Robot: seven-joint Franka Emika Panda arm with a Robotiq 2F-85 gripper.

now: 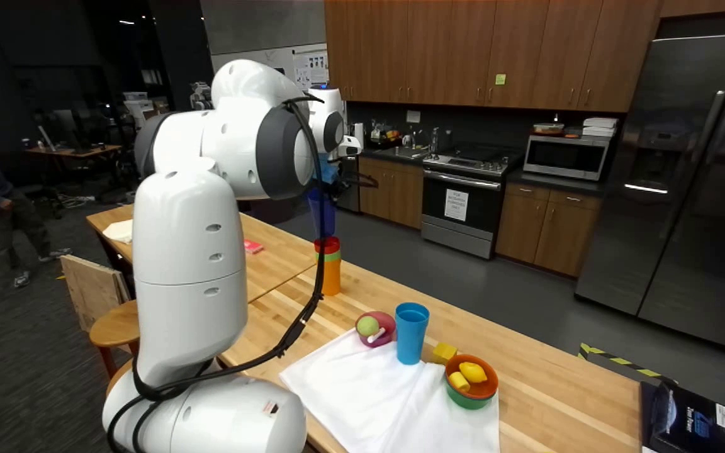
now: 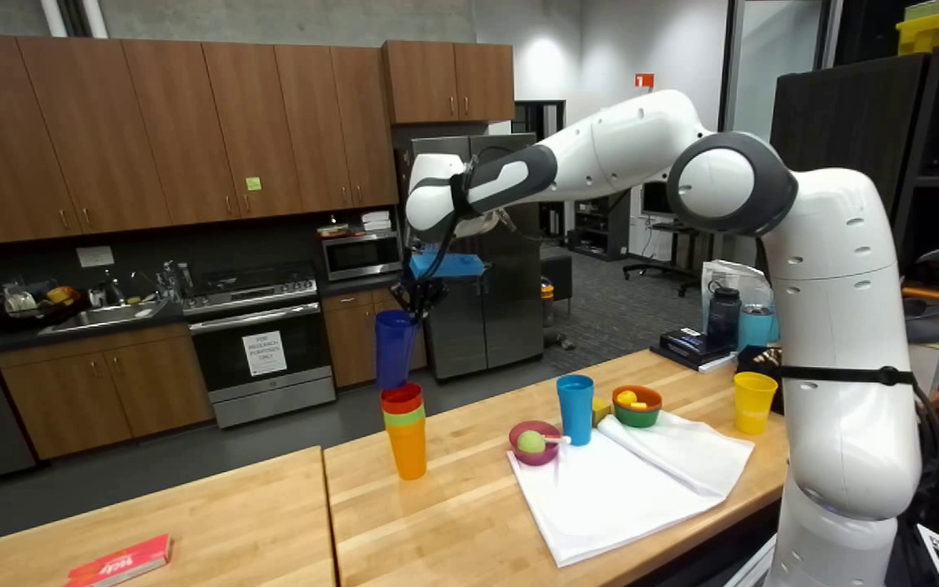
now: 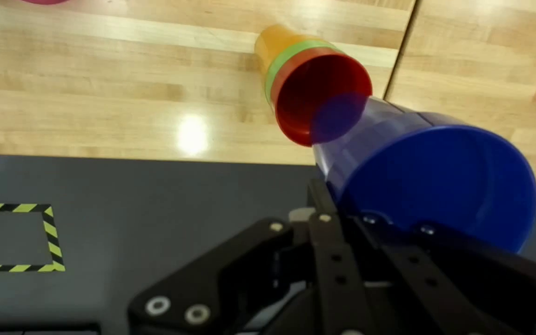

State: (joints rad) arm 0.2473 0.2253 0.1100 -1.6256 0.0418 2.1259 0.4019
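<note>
1. The end effector (image 3: 337, 204) is pinching the dark blue cup (image 2: 394, 350) by its wall near the rim, its jaws standing close together.
2. The dark blue cup is hanging directly below the end effector in both exterior views, roughly upright, its mouth facing up.
3. Lower down beneath the end effector, a stack of cups (image 2: 409, 448) is standing on the desk (image 2: 469, 505): red and green rims are showing above an orange body.
4. The dark blue cup's base is sitting at the stack's red mouth, overlapping it in the wrist view; whether the two are touching, I cannot tell.
5. In an exterior view, right of the end effector and lower, a maroon bowl (image 2: 547, 458) is holding a green ball (image 2: 531, 442), and a light blue cup (image 2: 575, 412) is standing just beside it.
6. Farther right of the end effector, an orange bowl (image 2: 647, 396) is resting inside a green bowl (image 2: 637, 418), near a white cloth (image 2: 641, 489).
7. Left of the end effector and well below it, a pink box (image 2: 121, 562) is lying on the desk.
</note>
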